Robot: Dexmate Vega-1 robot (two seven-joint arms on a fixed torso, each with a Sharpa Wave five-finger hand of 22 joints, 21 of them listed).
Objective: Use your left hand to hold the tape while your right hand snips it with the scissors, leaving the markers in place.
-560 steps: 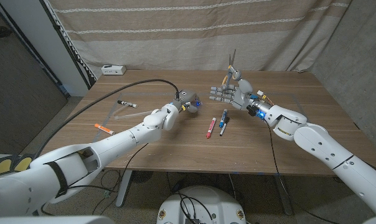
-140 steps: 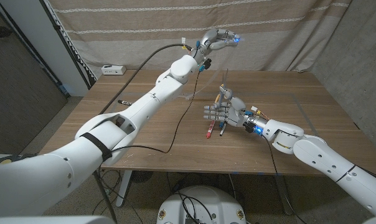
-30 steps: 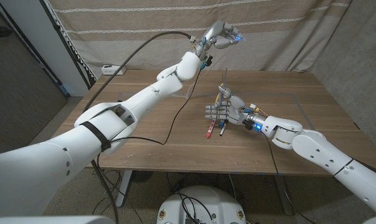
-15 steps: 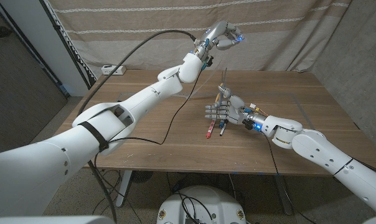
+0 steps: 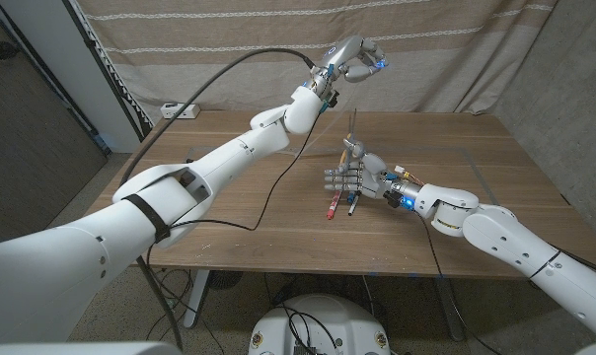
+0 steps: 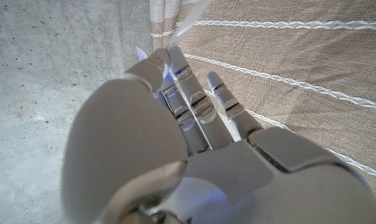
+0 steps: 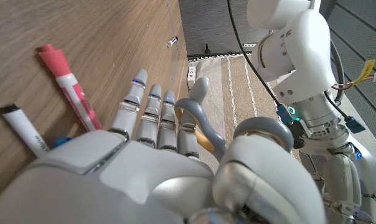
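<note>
Clear tape (image 6: 187,20), thin, limp, likely sticky: pinched at fingertips of raised left hand (image 5: 355,61), strip trailing down toward bench left of right hand (image 5: 355,176) clamped on grey scissors (image 7: 203,124) just above markers (image 5: 333,203) on bench (image 5: 229,187); best kept taut, cut mid-span.

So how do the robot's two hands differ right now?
The left hand is raised high before the curtain, pinching clear tape; the right hand is low over the table, gripping scissors with blades pointing up. Both hold something.
</note>
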